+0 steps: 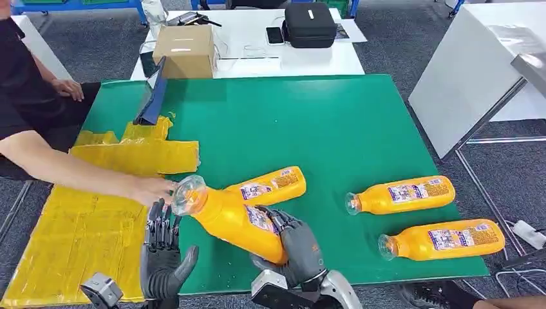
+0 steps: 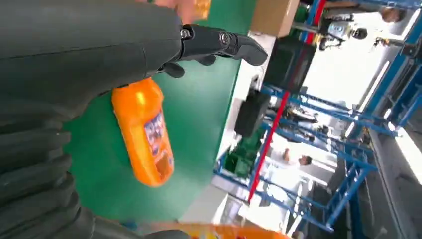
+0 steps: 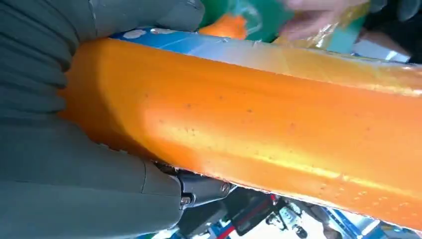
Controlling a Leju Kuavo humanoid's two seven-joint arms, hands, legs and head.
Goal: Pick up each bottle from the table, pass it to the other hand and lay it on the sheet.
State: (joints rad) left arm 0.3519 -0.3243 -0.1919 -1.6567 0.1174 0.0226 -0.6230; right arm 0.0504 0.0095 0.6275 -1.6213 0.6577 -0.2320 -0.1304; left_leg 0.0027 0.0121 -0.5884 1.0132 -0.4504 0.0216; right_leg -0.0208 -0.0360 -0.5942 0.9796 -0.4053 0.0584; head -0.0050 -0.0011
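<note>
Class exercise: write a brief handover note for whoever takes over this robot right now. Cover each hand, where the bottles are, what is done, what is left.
Right hand grips an orange bottle, lifted, neck pointing toward the left hand, which is open beside it and holds nothing.
A person's hand rests near the bottle's mouth, at the edge of the yellow sheet.
Three more bottles lie on the green mat: one behind the held bottle, two to the right.
No bottle is on the sheet. Left: the handover, then the other three.

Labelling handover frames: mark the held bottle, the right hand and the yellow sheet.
held bottle (image 1: 225, 215), head view, orange body below the neck.
right hand (image 1: 297, 250), head view, back of the hand.
yellow sheet (image 1: 71, 238), head view, bare near part.
</note>
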